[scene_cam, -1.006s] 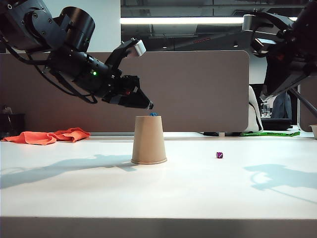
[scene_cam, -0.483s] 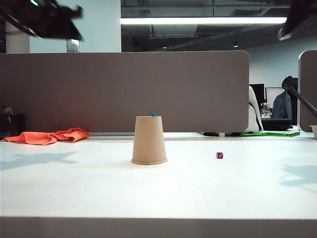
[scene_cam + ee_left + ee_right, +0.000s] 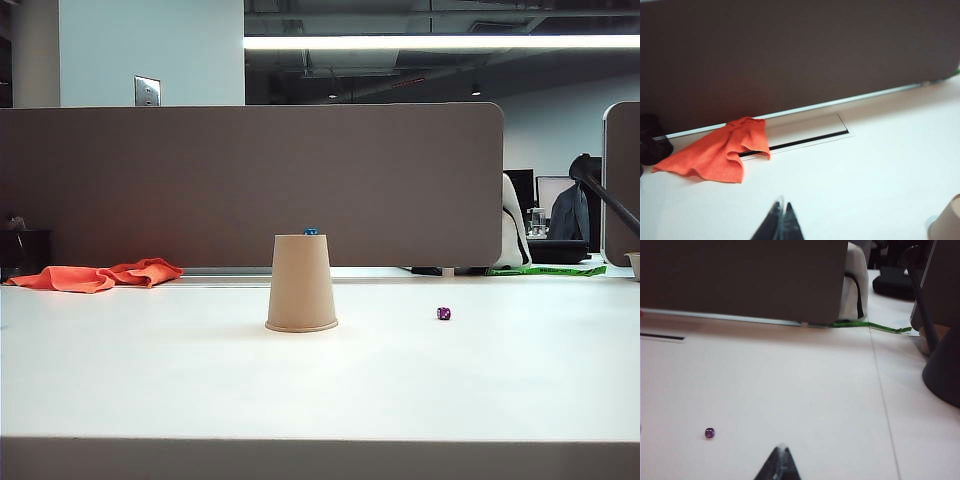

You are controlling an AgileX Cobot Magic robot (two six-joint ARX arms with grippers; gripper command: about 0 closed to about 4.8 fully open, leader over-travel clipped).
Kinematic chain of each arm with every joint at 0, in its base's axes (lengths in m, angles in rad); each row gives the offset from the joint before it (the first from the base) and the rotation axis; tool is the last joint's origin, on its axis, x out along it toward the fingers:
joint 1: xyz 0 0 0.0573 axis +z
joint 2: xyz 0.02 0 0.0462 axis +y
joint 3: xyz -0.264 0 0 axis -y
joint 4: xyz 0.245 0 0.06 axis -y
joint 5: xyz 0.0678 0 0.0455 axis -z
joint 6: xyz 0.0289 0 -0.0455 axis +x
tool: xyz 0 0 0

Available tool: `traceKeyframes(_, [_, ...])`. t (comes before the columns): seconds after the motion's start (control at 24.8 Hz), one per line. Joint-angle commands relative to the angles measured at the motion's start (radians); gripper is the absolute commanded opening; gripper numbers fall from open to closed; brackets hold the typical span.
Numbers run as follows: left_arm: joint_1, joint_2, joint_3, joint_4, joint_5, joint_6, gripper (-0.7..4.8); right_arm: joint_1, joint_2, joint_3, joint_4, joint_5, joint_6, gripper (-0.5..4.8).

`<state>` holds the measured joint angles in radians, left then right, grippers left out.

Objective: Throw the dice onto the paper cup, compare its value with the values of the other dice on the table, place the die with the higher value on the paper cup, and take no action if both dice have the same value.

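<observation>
A tan paper cup (image 3: 301,284) stands upside down at the middle of the white table (image 3: 150,370), and the tiny blue die (image 3: 311,231) rests on its flat top. The dark purple die (image 3: 443,313) lies on the table to the cup's right and shows in the right wrist view (image 3: 709,432) too. An edge of the cup (image 3: 946,222) shows in the left wrist view. Neither arm appears in the exterior view. My left gripper (image 3: 782,207) is shut and empty, high above the table. My right gripper (image 3: 781,450) is shut and empty as well, well clear of the purple die.
A crumpled orange cloth (image 3: 95,275) lies at the back left, by a slot in the tabletop (image 3: 805,140). A brown partition (image 3: 250,180) runs along the table's far edge. Green tape (image 3: 545,269) and a dark post (image 3: 945,365) are at the far right.
Both arms have lifted up and out of the exterior view. My left gripper, open beside the cup's top a second ago, is now shut. The blue die stays on the cup.
</observation>
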<state>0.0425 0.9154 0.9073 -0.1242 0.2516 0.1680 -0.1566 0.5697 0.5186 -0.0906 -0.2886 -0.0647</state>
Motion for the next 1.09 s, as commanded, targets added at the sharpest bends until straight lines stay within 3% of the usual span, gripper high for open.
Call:
traceKeyframes(0.04, [0.000,-0.089,-0.080,0.003,-0.021,-0.046,-0.06,0.008,-0.097,-0.103,0.120,0.002,0.078,-0.01])
traceKeyframes(0.16, [0.000,-0.172,-0.164,0.002,-0.048,-0.067,-0.06,0.008,-0.179,-0.198,0.214,0.004,0.100,-0.01])
traceKeyframes(0.4, [-0.026,-0.320,-0.287,-0.010,-0.097,-0.091,-0.06,0.042,-0.337,-0.324,0.223,0.066,0.146,-0.02])
traceKeyframes(0.48, [-0.068,-0.357,-0.312,-0.013,-0.144,-0.094,-0.06,0.102,-0.362,-0.348,0.223,0.119,0.146,-0.02])
traceKeyframes(0.68, [-0.193,-0.405,-0.331,-0.066,-0.245,-0.089,-0.06,0.356,-0.372,-0.378,0.224,0.359,0.106,-0.01])
traceKeyframes(0.85, [-0.193,-0.446,-0.338,-0.074,-0.230,-0.030,-0.06,0.394,-0.380,-0.378,0.230,0.349,0.052,-0.01])
traceKeyframes(1.09, [-0.192,-0.539,-0.345,-0.160,-0.229,-0.004,-0.06,0.330,-0.414,-0.378,0.219,0.278,0.052,-0.01])
